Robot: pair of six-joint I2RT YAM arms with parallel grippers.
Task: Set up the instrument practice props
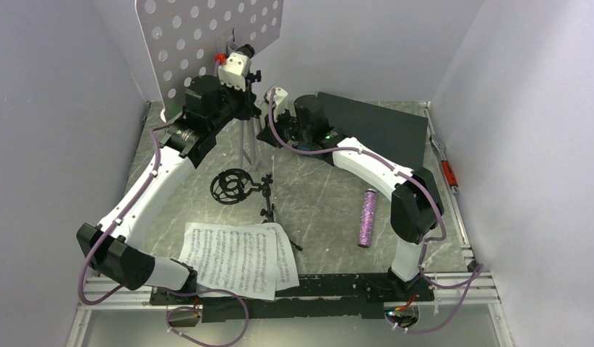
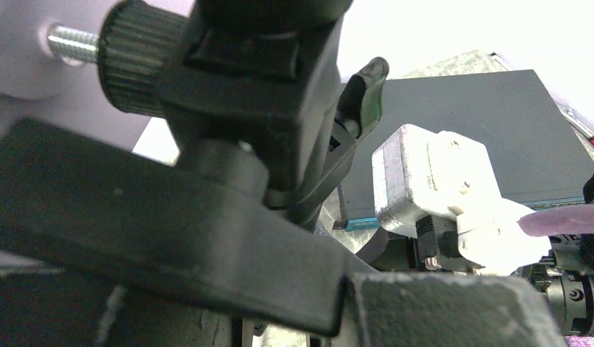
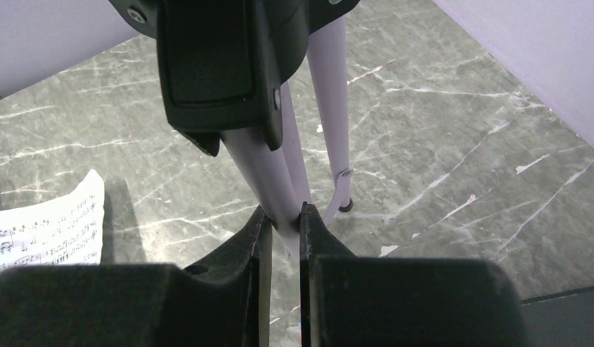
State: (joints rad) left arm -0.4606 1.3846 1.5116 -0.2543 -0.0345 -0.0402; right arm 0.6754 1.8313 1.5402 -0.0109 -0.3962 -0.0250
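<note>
The pale lilac perforated music stand stands at the back left on its tripod legs. My left gripper is at the stand's black bracket, which fills the left wrist view; the jaws look shut on it. My right gripper is shut on one lilac tripod leg just below the black collar. The two sheet-music pages lie at the front. The glittery purple microphone lies to the right. The small black tripod with ring mount lies on the table in the middle.
A flat dark box lies at the back right, also in the left wrist view. White walls close in the back and sides. A metal rail with a red-handled tool runs along the right edge. The marbled table shows under the stand.
</note>
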